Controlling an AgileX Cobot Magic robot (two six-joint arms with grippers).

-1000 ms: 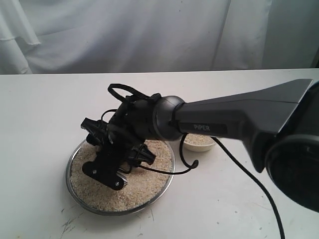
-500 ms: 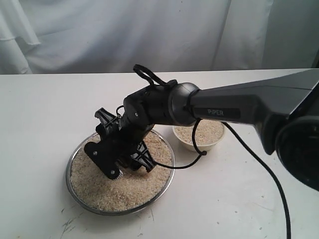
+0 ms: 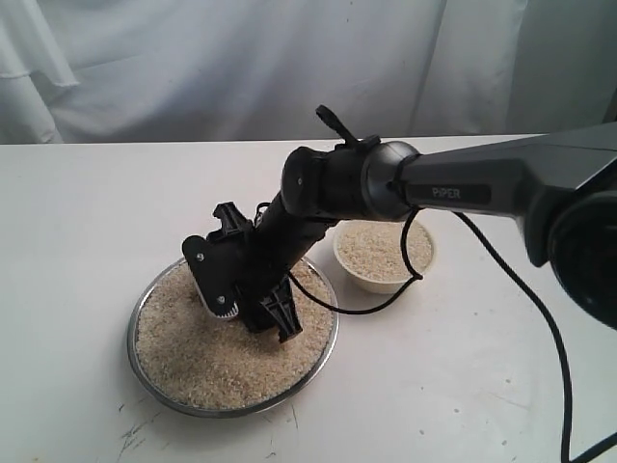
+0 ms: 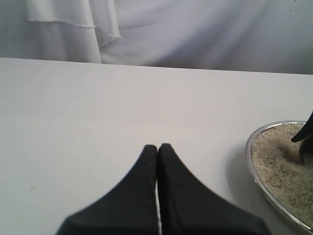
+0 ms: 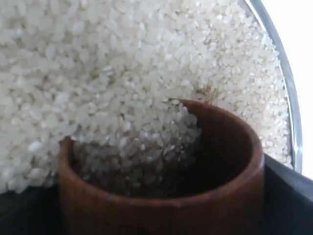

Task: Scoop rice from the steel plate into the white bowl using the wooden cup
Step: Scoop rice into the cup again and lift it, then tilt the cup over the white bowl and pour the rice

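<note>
The steel plate sits on the white table, filled almost to its rim with rice. The right gripper is down inside the plate, over the side nearest the white bowl, with its arm slanting up and away past that side. The bowl stands just beside the plate, apart from its rim, and holds its own mound of rice. A black cable loops from the arm down into the gap between plate and bowl.

From the exterior view the wooden cup is hidden behind the gripper. The right wrist view shows it plainly: the wooden cup is clamped between the dark fingers of the right gripper, which press on its opposite sides. It is tipped with its mouth pushed into the plate's rice. Grains spill over the lip and cover part of the dark inside, though how deep the fill goes is hard to judge. The plate's rim curves just beyond the cup.

The left gripper hovers over bare table outside the plate, its two jaws pressed together with nothing between them. The plate's rim and some rice lie near it.

A white curtain hangs behind the table, on the far side of the plate.
</note>
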